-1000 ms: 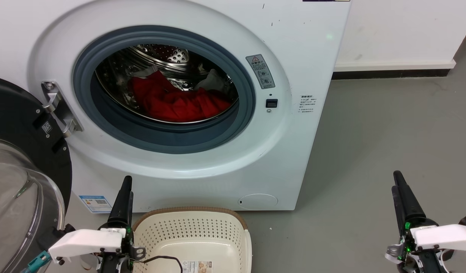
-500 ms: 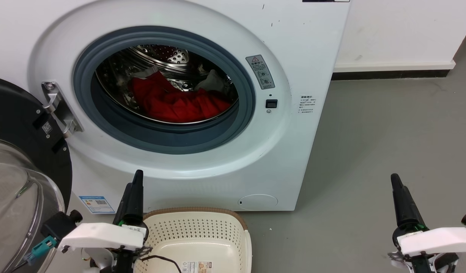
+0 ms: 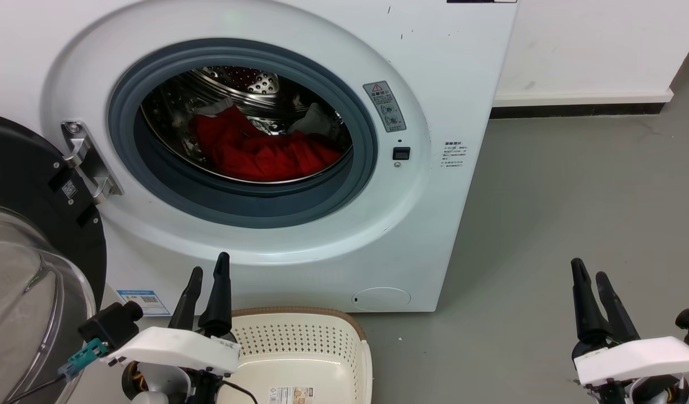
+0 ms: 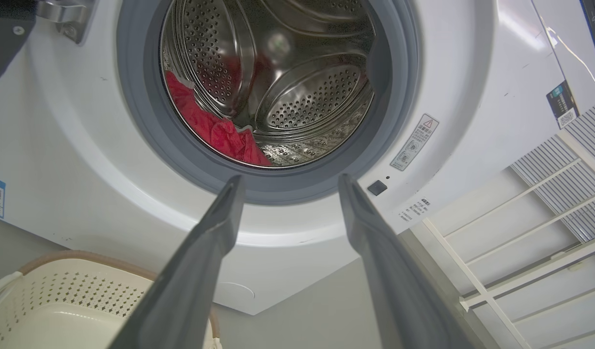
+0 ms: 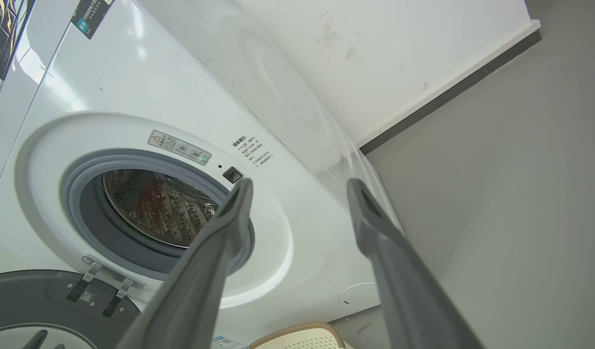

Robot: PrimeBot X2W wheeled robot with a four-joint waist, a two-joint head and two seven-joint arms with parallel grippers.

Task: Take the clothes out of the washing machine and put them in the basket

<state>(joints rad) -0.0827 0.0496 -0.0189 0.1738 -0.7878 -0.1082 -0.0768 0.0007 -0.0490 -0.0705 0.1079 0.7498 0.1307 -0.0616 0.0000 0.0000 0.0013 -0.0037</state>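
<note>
The white washing machine (image 3: 434, 90) stands with its black-framed glass door (image 3: 36, 241) swung open to the left. Red clothes (image 3: 260, 154) with white trim lie in the steel drum (image 4: 317, 92); they also show low left in the drum as the clothes (image 4: 215, 131). The cream basket (image 3: 316, 336) sits on the floor below the opening, with nothing but a label sticker inside. My left gripper (image 3: 209, 272) hovers open at the basket's left rim, pointing up at the machine (image 4: 74, 145). My right gripper (image 3: 590, 275) is open over bare floor at the right, far from the drum.
Grey floor (image 3: 574, 196) stretches right of the washer to a white wall with a dark skirting (image 3: 580, 109). The open door crowds the left side beside my left arm. A white rack (image 4: 544, 252) shows at the right of the left wrist view.
Both grippers have turned: their fingers overlapped in the head view a second ago and now stand apart. The left gripper has shifted right toward the basket; the right arm has moved slightly.
</note>
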